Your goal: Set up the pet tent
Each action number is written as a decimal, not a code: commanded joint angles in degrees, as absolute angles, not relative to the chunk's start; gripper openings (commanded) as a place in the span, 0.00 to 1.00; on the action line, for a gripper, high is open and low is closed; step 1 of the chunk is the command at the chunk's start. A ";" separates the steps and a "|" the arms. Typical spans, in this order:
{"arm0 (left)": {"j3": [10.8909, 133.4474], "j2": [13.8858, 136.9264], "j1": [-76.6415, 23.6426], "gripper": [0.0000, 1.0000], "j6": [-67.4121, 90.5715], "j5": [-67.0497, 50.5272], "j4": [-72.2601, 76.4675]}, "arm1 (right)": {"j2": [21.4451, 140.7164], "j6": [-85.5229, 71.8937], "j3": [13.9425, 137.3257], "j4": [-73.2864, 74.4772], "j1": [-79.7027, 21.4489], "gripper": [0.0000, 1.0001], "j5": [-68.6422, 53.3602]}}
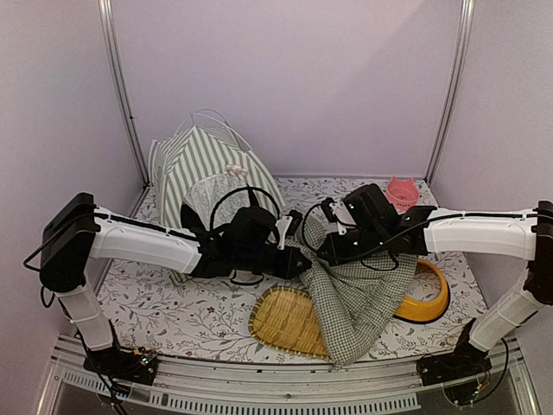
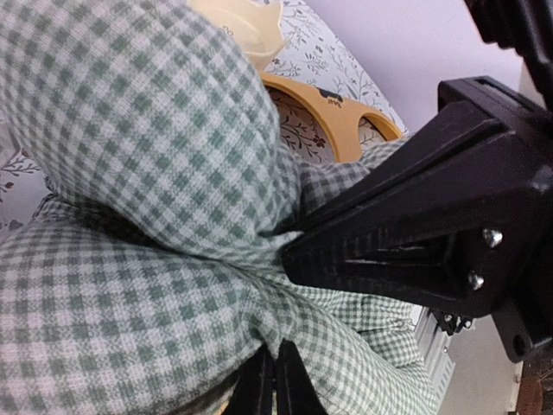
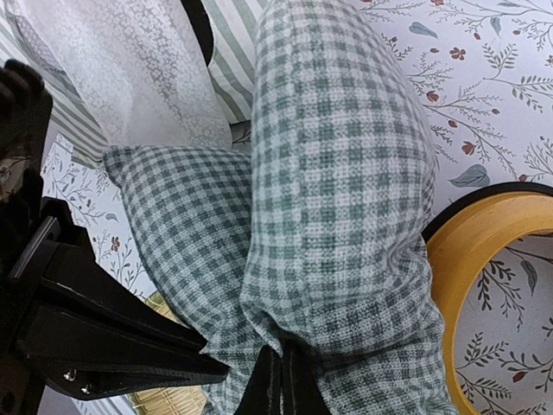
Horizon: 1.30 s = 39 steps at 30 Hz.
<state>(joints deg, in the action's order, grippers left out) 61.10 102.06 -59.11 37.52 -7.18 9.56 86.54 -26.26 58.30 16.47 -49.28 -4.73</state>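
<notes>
**Striped pet tent stands at the far left while two grippers pinch a gingham cushion**

The pet tent sits at the far left of the table, close to the back corner of the enclosure. Its walls are grey-green and white striped fabric. A white lace curtain hangs over its rounded doorway, which faces the arms. Thin white poles loop above its peak. The right wrist camera shows the lace curtain and a strip of the striped wall just behind the cushion. Whether they touch the cushion cannot be told.

To the right of the tent, the left gripper reaches in from the left. Its own camera shows its two fingers pressed together, with a fold of the green and white checked cloth caught between them.

The right gripper meets it from the other side, the two black heads nearly nose to nose. Its fingers are also closed tight on a fold of the same cushion.

The cushion bulges up between the two grippers and drapes down towards the near edge of the table. Its lower part lies over a woven tray on one side and a yellow bowl on the other. A small pink dish sits further back on the right.
</notes>
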 commanded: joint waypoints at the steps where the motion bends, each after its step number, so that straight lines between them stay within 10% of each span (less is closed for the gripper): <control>1: 62.40 102.67 -59.65 0.00 37.29 -7.48 11.87 | 85.97 -27.32 57.30 15.25 -51.57 0.01 -5.47; 29: 63.80 105.73 -58.86 0.00 38.38 -8.03 10.68 | 85.01 -25.14 51.00 14.88 -53.51 0.64 -4.87; 39: 65.30 106.52 -58.06 0.02 39.20 -9.54 10.50 | 87.98 -25.81 50.01 14.39 -53.54 0.38 -2.13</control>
